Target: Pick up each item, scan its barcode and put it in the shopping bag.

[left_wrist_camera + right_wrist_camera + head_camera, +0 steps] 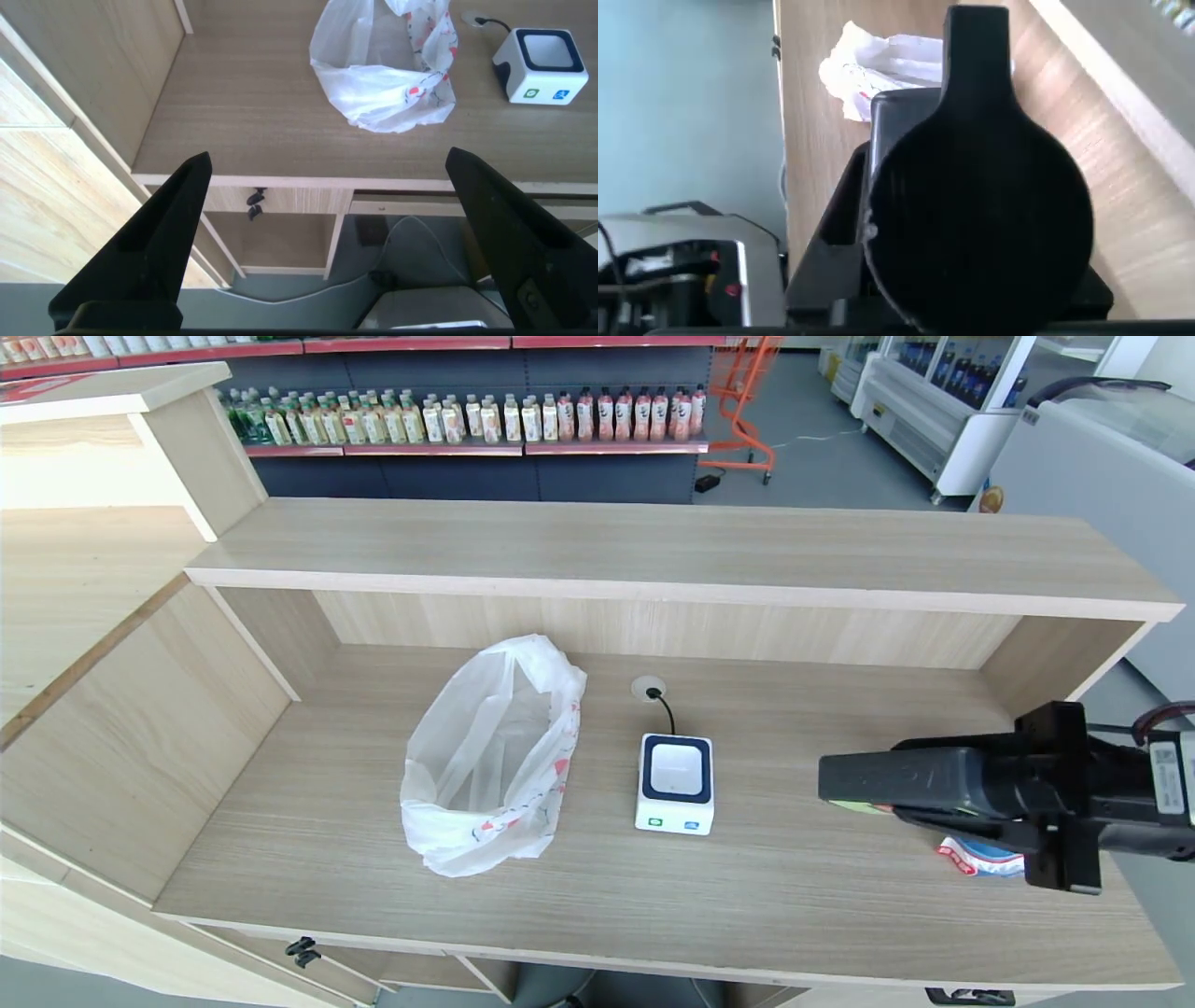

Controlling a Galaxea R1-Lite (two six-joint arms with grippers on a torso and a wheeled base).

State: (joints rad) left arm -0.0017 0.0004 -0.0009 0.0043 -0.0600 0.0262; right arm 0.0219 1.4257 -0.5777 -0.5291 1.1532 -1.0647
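The shopping bag (490, 756) is seen left of centre on the tabletop (794, 896), mouth open, with the scanner (675, 782) just beside it at centre. A red-and-white packet (980, 857) is partly hidden under the right arm (1074, 784) at lower right (the right jaws are partly closed). The left jaws are spread wide, empty.

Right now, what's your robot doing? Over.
Left gripper open, before the counter front edge. Right gripper over counter's right end, packet under its arm. Shopping bag open beside scanner, nothing blocking either.
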